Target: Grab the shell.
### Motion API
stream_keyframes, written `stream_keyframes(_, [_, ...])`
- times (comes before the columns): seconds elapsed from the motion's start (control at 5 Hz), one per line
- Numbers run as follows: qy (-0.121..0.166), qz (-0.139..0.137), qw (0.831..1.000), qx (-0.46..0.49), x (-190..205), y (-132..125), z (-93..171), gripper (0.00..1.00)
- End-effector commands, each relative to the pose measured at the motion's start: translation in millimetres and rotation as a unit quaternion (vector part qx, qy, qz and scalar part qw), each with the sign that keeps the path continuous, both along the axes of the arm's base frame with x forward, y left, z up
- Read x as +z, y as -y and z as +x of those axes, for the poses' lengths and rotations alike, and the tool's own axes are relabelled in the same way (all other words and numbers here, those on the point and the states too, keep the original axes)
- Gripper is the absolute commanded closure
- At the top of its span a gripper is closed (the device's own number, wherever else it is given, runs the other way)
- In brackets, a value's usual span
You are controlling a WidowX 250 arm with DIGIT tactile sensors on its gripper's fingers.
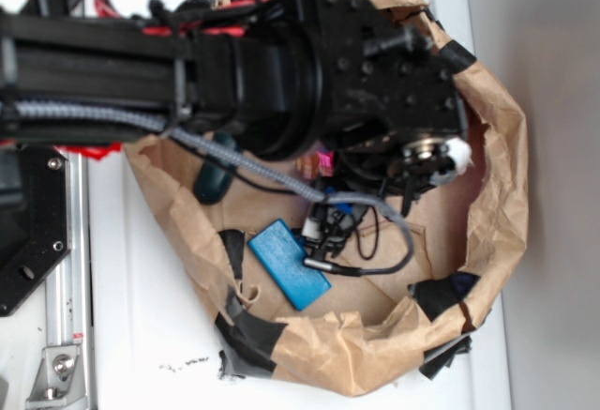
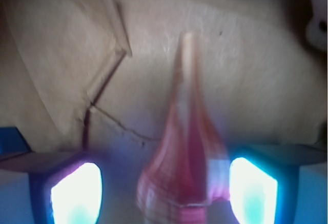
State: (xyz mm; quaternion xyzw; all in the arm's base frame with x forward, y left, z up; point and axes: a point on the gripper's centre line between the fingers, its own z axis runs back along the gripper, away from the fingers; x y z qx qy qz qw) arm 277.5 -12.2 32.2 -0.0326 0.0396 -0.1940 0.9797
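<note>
Brown paper nest (image 1: 497, 204); spread jaws flank blurred shell (image 2: 184, 167); arm (image 1: 281, 72) hides it outside.

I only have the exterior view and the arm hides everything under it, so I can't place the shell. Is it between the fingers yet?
Observer: Yes. On the wrist view the shell sits between the two fingers, its wide end nearest the camera.
Operator: Which way is the tail pointing?
Observer: Straight away from the gripper, its thin tip lying on the brown paper.
Operator: Are the pads touching it?
Observer: The right pad looks at or near the shell's edge; the left shows a gap. The image is blurred, so contact is unclear.
</note>
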Motion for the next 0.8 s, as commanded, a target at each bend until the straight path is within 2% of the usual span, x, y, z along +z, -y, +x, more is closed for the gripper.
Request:
stream_keyframes(0.0, [0.003,0.02,1.0,0.003,4,7,1,0.0])
stream_keyframes(0.2, [-0.001,0.018,1.0,0.017,13,6,-10,1.0])
stream_keyframes(0.4, [0.015,0.016,0.999,0.027,26,7,-15,1.0])
stream_keyframes(0.6, [0.057,0.03,0.997,0.051,48,16,-14,1.0])
